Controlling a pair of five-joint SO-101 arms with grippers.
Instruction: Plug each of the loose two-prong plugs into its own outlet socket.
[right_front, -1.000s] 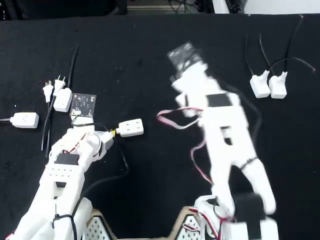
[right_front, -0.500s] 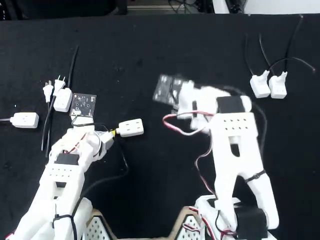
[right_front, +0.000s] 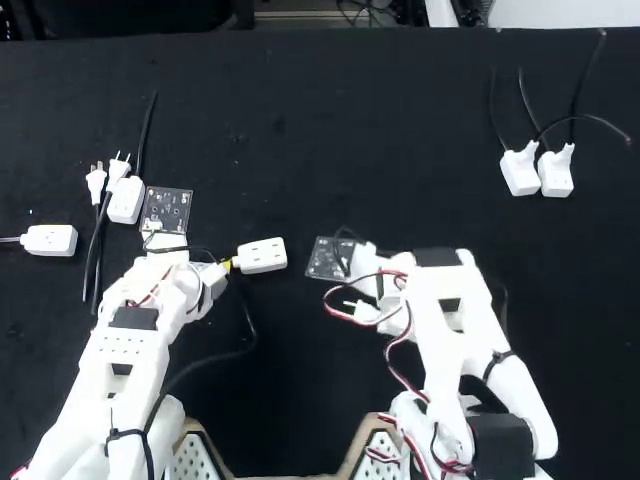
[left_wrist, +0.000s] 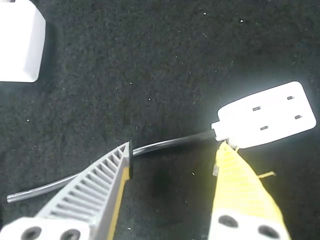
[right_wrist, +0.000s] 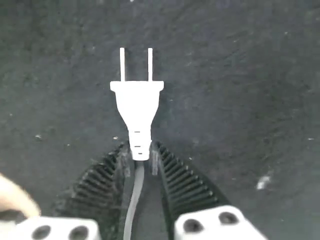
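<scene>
Gripping anything, that right claw (right_wrist: 138, 150)?
Yes, clenched on the cord end of a white two-prong plug (right_wrist: 136, 107), prongs pointing away from it, near the middle of the black worktop (right_front: 300, 120).
And the left claw (left_wrist: 175, 150)?
Released, jaws either side of a black cable (left_wrist: 165, 145). Its yellow-taped finger (left_wrist: 240, 185) touches the cable end of a white outlet socket (left_wrist: 265, 116), which lies flat, slots up.
Any others?
Two loose plugs (right_front: 108, 172) lie far on the worktop's left side.
</scene>
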